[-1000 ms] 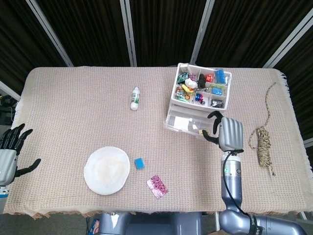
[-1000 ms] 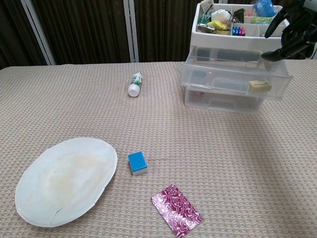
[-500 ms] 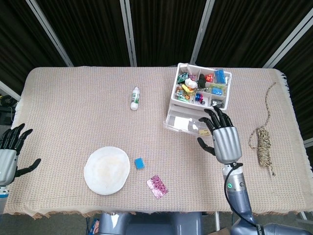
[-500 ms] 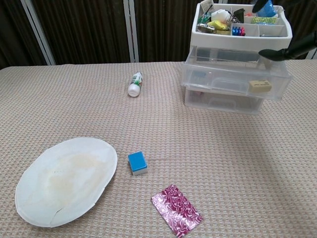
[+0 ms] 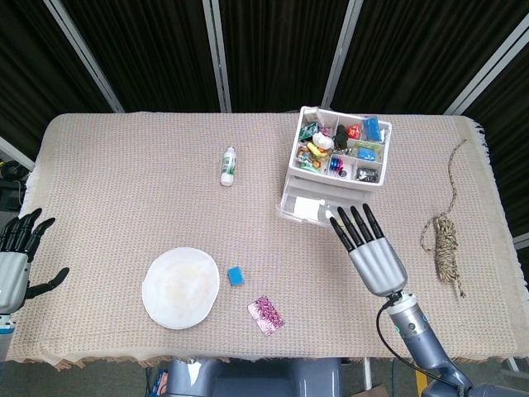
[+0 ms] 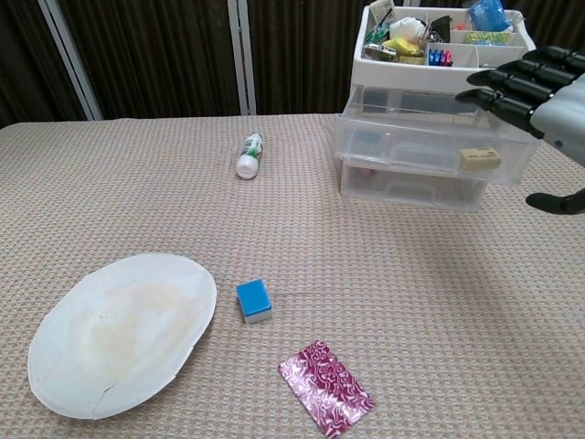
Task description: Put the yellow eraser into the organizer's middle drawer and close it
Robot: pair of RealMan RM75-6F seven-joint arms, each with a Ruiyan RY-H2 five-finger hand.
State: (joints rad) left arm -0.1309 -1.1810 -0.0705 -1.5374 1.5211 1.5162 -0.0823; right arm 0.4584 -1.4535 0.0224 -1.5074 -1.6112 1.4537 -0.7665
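Observation:
The clear organizer [image 5: 337,159] stands at the back right with its middle drawer [image 6: 430,137] pulled out toward me. A pale yellow eraser [image 6: 480,158] lies inside that drawer, near its front right corner. My right hand [image 5: 370,252] is open and empty, its fingers straight and pointing at the drawer's front from just in front of it. The chest view shows the right hand's fingers overlapping the drawer's right corner. In the head view the fingers hide the eraser. My left hand [image 5: 16,258] hangs open at the table's left edge.
A white bottle [image 5: 229,165] lies left of the organizer. A white plate [image 5: 180,287], a blue block [image 5: 235,275] and a pink patterned packet [image 5: 266,315] sit near the front. A bundle of twine [image 5: 445,244] lies to the right of my right hand.
My right hand has drawn back from the drawer toward the near edge, and its curled fingers have straightened. The eraser stays in the drawer. The left hand has not moved.

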